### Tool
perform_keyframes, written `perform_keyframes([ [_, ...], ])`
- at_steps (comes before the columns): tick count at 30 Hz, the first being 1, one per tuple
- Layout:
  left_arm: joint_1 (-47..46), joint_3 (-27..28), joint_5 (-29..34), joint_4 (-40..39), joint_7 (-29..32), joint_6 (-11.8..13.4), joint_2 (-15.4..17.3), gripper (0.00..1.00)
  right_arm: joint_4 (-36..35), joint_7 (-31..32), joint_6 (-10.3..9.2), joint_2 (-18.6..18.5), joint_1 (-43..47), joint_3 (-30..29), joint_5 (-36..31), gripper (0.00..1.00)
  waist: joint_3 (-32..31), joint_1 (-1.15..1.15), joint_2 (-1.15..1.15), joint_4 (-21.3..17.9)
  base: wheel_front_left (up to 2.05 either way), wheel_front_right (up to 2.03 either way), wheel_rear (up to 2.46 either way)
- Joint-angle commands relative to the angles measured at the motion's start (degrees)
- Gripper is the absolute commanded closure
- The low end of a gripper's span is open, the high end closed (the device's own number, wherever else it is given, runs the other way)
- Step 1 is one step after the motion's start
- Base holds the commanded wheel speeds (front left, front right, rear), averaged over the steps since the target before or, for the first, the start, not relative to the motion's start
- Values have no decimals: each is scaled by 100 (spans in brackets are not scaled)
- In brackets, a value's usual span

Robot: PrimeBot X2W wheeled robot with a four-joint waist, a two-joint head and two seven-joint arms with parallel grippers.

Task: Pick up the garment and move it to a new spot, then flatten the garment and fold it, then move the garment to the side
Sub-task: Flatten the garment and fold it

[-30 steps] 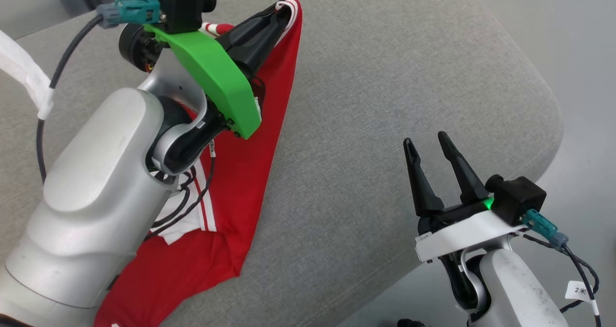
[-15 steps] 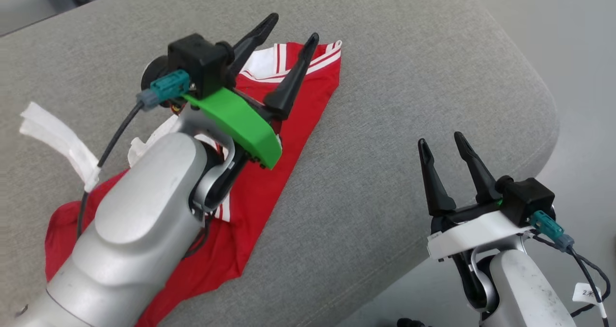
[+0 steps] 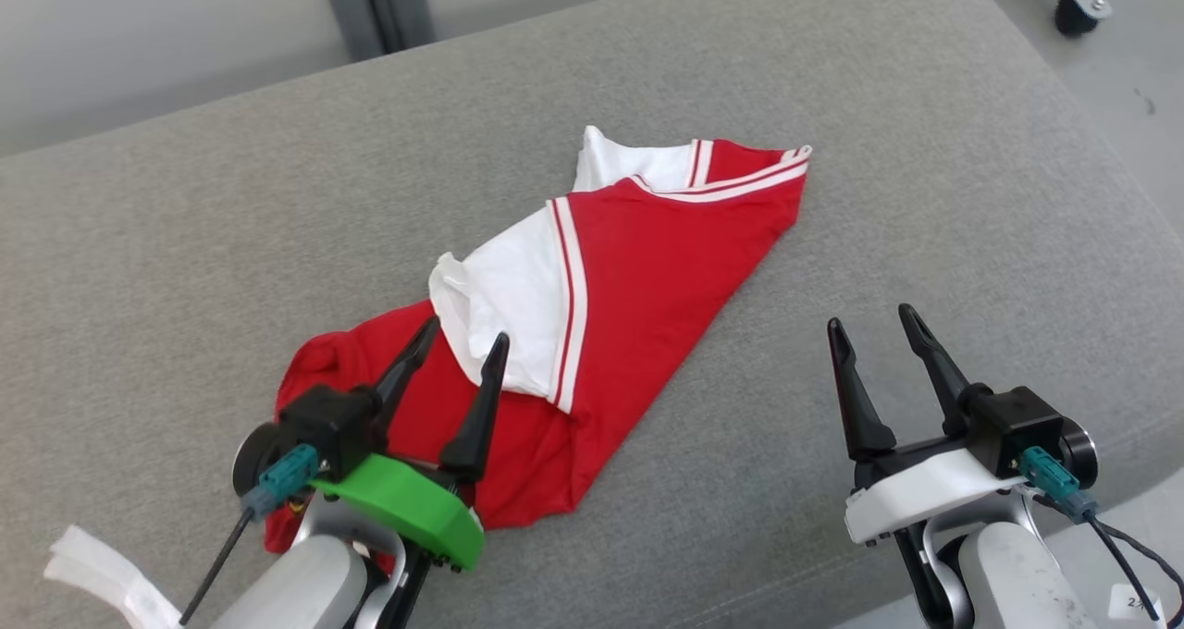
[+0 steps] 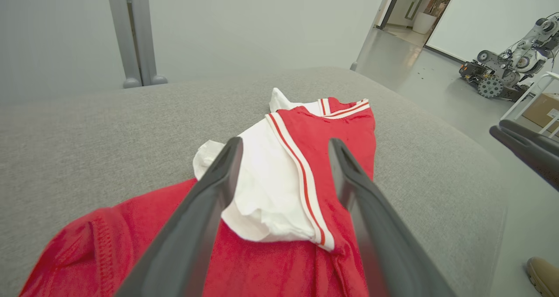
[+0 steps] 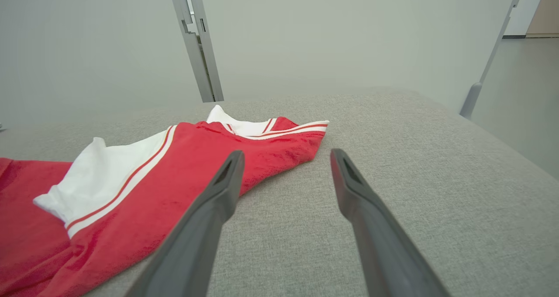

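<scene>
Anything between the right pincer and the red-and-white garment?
Nothing but bare grey cushion separates the right pincer from the red-and-white garment; the head view shows it clearly.

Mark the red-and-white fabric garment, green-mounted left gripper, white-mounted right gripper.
red-and-white fabric garment [image 3: 647,277], head view, red panel.
left gripper [image 3: 467,329], head view, between fingertips.
right gripper [image 3: 870,316], head view, between fingertips.

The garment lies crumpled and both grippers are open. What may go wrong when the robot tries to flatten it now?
1. The garment is folded over itself, white layer on red; the left gripper, open above it, may pinch several layers together.
2. The right gripper is over bare cushion, apart from the garment; a one-armed pull may only drag the heap.
</scene>
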Motion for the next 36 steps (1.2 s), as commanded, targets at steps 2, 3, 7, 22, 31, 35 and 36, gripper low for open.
perform_keyframes([
  [2, 369, 25, -60, 54, -98, 97, -21, 0, 23, -1, -8, -18, 96, -17, -64, 0, -597, 0, 0, 750, 0, 0, 0],
  [3, 476, 24, -86, 87, -115, 117, -35, 0, 24, -1, -8, -17, 117, -8, -74, 0, -612, 0, 0, 805, 0, 0, 0],
  [7, 819, -49, -197, 347, -144, 143, -143, 0, 45, -1, -8, -16, 148, 58, -125, 0, -631, 0, 0, 967, 0, 0, 0],
  [22, 866, -167, -556, 1778, -32, -68, -597, 0, 30, -1, -8, -15, 26, 104, -180, 0, -360, 0, 0, 940, 0, 0, 0],
  [31, 761, -213, -580, 1960, -52, -271, -647, 98, 17, -1, -8, -15, 26, 45, -173, 0, -311, 0, 0, 913, 0, 0, 0],
  [35, 651, -232, -581, 1876, -19, -347, -619, 100, 26, -1, -8, -15, -22, 77, -117, 0, -292, 0, 0, 916, 0, 0, 0],
  [36, 633, -227, -582, 1829, -11, -360, -603, 100, 26, -1, -8, -15, -31, 81, -110, 0, -289, 0, 0, 914, 0, 0, 0],
])
